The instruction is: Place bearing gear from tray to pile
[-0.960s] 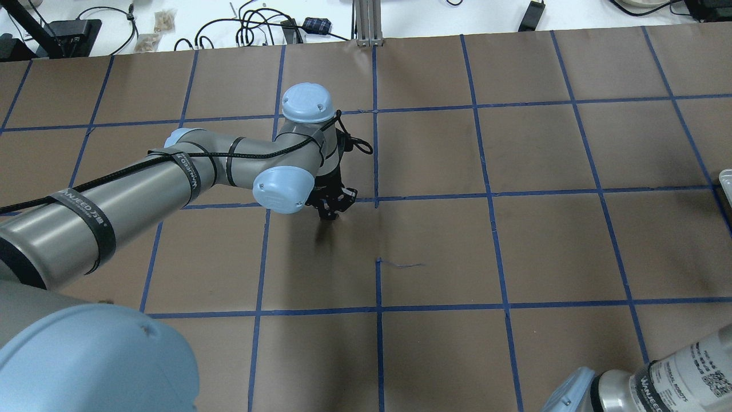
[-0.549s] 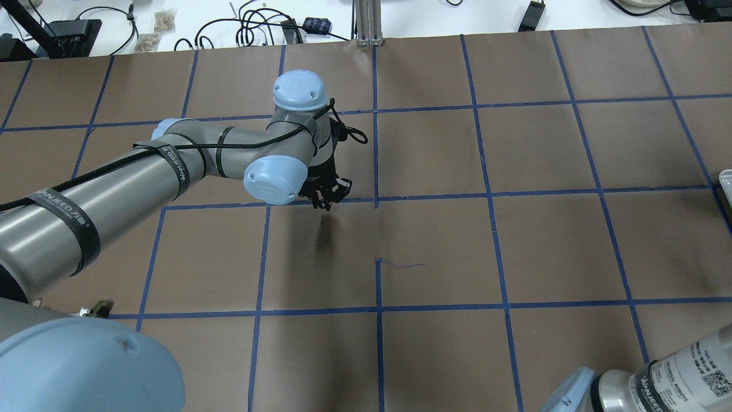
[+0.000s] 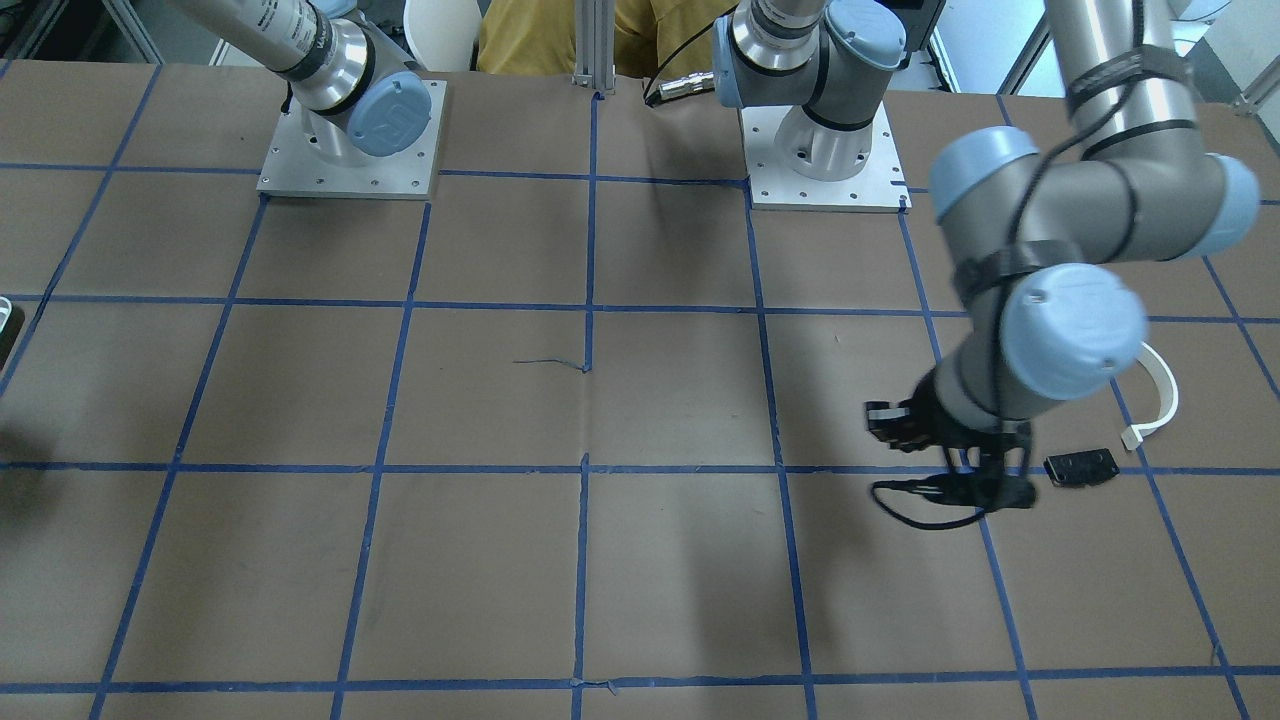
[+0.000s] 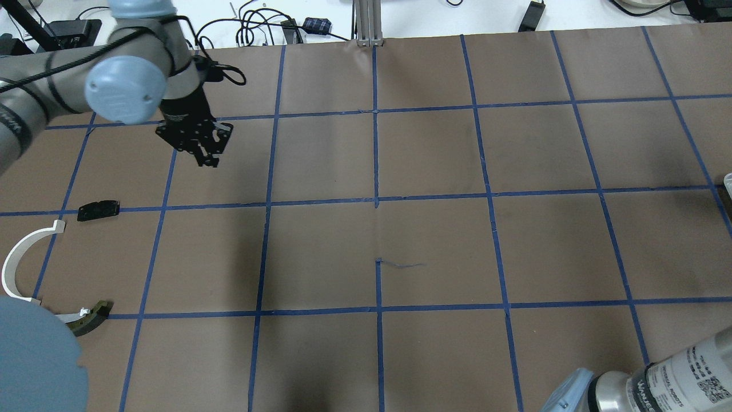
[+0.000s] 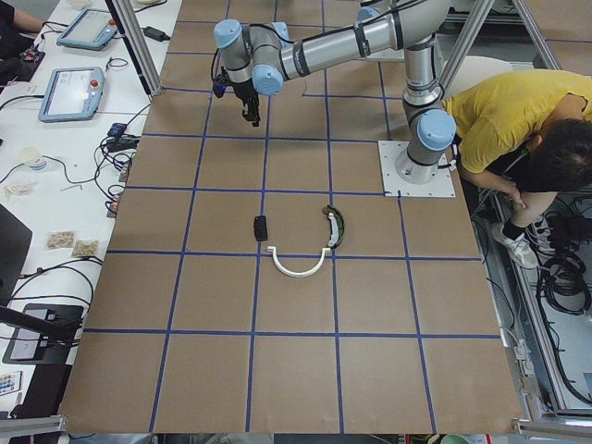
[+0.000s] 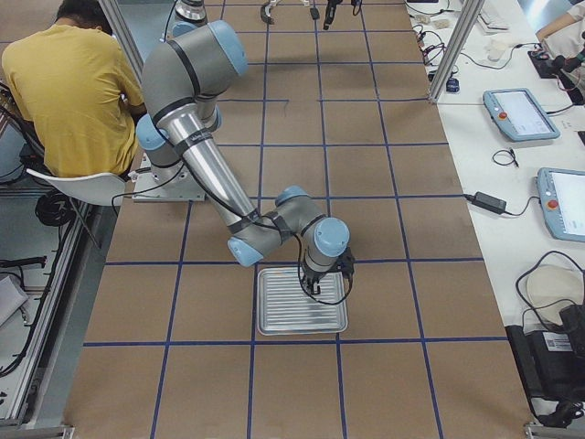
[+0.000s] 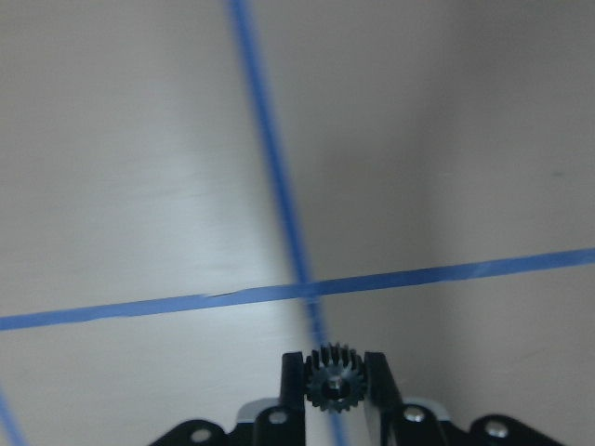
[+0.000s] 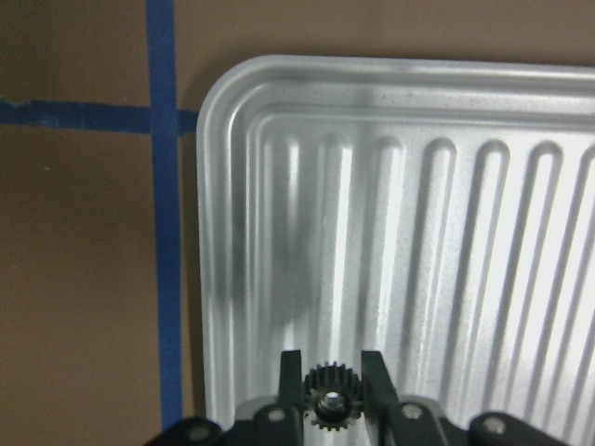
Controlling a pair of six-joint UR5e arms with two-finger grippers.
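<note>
My left gripper [image 4: 207, 155] hangs above bare paper at the far left and is shut on a small black bearing gear [image 7: 335, 376]. To its near left lies the pile: a flat black plate [image 4: 98, 210], a white arc strip [image 4: 17, 260] and an olive-and-black curved piece [image 4: 91, 317]. My right gripper [image 8: 330, 372] is shut on another bearing gear [image 8: 330, 398], just over the left side of the silvery ribbed tray [image 8: 418, 186]. The right side view shows that gripper [image 6: 312, 287] above the tray [image 6: 283, 315]. Only a corner of the tray [image 4: 727, 182] shows overhead.
Brown paper with a blue tape grid [image 4: 376, 200] covers the table. Cables and small boxes [image 4: 269, 28] lie beyond its far edge. A person in a yellow shirt [image 5: 504, 116] sits behind the robot bases. Tablets [image 6: 521, 114] rest on the side bench.
My left arm has swung from the table's middle to the far left, its gripper still shut. The plate, the white arc and the olive piece have come into view.
</note>
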